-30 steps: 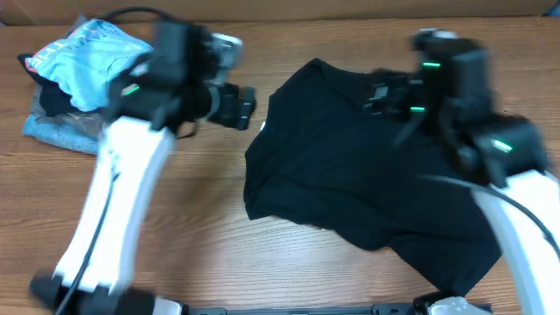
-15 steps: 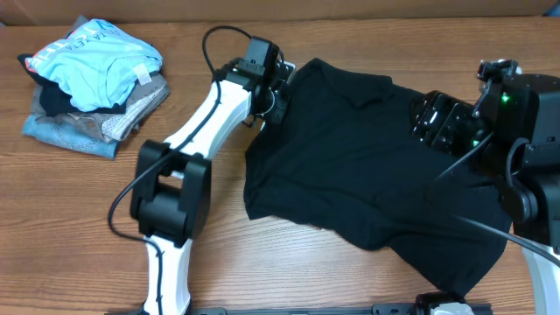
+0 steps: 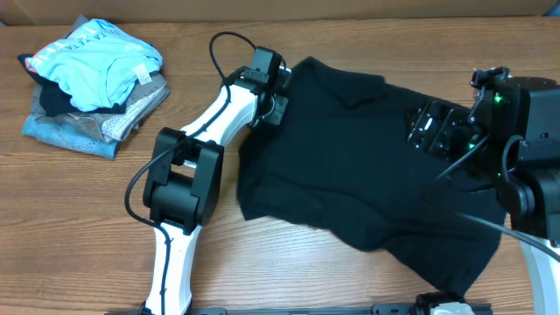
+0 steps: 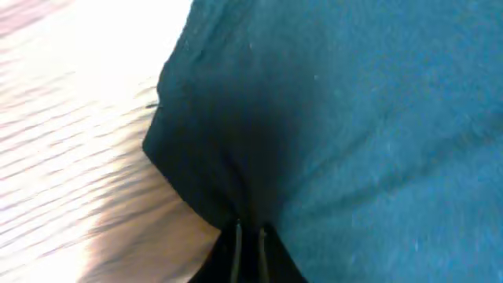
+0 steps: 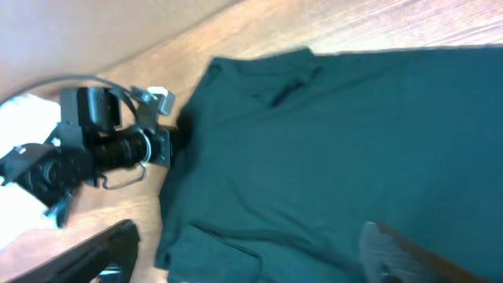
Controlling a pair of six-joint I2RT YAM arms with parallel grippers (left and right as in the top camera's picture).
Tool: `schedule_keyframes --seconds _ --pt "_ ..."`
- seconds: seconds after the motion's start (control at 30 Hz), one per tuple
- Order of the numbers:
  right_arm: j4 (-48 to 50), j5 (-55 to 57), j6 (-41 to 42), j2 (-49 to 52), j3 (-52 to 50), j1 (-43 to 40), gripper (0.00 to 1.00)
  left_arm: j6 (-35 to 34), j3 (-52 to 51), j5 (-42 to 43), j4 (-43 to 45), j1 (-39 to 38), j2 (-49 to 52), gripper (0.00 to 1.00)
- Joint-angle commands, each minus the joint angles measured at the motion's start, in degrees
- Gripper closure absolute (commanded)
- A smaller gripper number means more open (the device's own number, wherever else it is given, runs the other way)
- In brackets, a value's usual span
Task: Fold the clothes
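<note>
T-shirt (image 3: 367, 166), black, lies spread on the table (image 3: 87, 219) between the two arms, rumpled along its near edge. From overhead, the left gripper (image 3: 276, 98) sits at the shirt's far-left edge, near the shoulder, its arm bent back toward the base with a cable (image 3: 219, 44) looping over it. The right gripper (image 3: 422, 129) hangs over the shirt's opposite side, well above the cloth. Well off to the left gripper's outer side a pile (image 3: 87, 83) of folded garments rests on the table, a light blue one on top, apart from the shirt.

At the left wrist, the left gripper (image 4: 249, 250) has its fingers (image 4: 236, 253) pinched together on a bunched fold of the T-shirt (image 4: 354, 118); the view is blurred, so it is probably the sleeve edge. Bare table (image 4: 71, 157) shows beside the fold.

At the right wrist, the right gripper (image 5: 247, 259) stands wide apart and grips nothing, one finger (image 5: 94, 255) at either bottom corner. The T-shirt (image 5: 338, 141) fills the space ahead of it, and the left arm (image 5: 102, 149) meets the shirt's far edge.
</note>
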Motion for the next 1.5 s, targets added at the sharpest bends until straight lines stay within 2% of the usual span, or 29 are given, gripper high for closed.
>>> schedule_keyframes --seconds 0.0,0.1,0.2,0.23,0.3,0.37,0.47,0.57,0.77,0.97,1.0,1.1,1.2,1.37,1.4,1.43,1.47 --pt "-1.73 2.51 0.02 3.08 0.79 -0.17 0.06 -10.71 0.46 -19.69 -2.05 2.91 2.71 0.96" --pt "-4.09 2.56 0.02 6.56 0.79 -0.17 0.06 -14.62 1.38 -20.68 -3.76 7.45 2.71 0.96" --pt "-5.38 2.91 0.04 11.13 0.79 -0.17 0.06 -13.64 3.26 -11.69 -4.59 11.78 2.71 0.94" --pt "-5.38 2.93 0.09 12.92 0.79 -0.2 0.09 -13.16 4.2 -9.18 -5.35 13.03 2.64 0.93" --pt "-5.18 3.87 1.55 16.46 0.79 -0.22 0.12 -13.2 6.6 -7.45 -7.82 14.91 2.32 0.91" --pt "-4.5 5.55 3.78 20.52 0.79 -0.28 0.17 -13.18 9.53 -6.23 -10.6 16.28 1.66 0.85" --pt "-1.09 5.75 4.33 27.15 0.79 -0.44 0.2 -12.33 14.91 -1.68 -15.06 17.99 0.07 0.73" --pt "2.03 6.01 4.76 32.85 0.79 -1.36 0.2 -9.81 19.65 2.95 -18.95 18.6 -1.99 0.53" --pt "6.34 5.99 4.0 43.82 0.79 -6.75 0.31 -6.78 27.19 4.31 -27.78 18.53 -8.35 0.32" --pt "10.21 5.84 1.46 50.9 0.79 -13.44 0.36 -3.65 32.59 4.26 -37.81 18.56 -18.14 0.26" --pt "10.69 5.73 1.46 51.71 0.79 -14.38 0.36 -3.67 32.81 4.26 -39.15 18.56 -20.11 0.25" --pt "10.73 7.52 1.49 53.68 0.79 -16.65 0.26 -3.74 32.81 4.31 -42.42 18.51 -25.51 0.23" --pt "11.52 5.44 1.46 55.08 0.79 -18.21 0.26 -3.76 32.81 4.31 -45.55 18.32 -30.05 0.21" --pt "15.93 -1.7 -3.56 56.52 0.74 -18.36 0.46 -3.67 32.81 3.8 -49.03 18.34 -34.8 0.18" --pt "17.2 -3.02 -4.9 56.54 0.74 -18.14 0.57 -3.67 32.81 3.78 -49.68 18.34 -35.52 0.18" --pt "17.99 -2.86 -5.01 56.54 0.74 -18.01 0.63 -3.67 32.81 3.8 -50.03 18.34 -35.82 0.18" --pt "19.45 -2.19 -4.96 56.54 0.74 -18.01 0.75 -3.65 32.81 3.8 -50.75 18.32 -36.22 0.17"
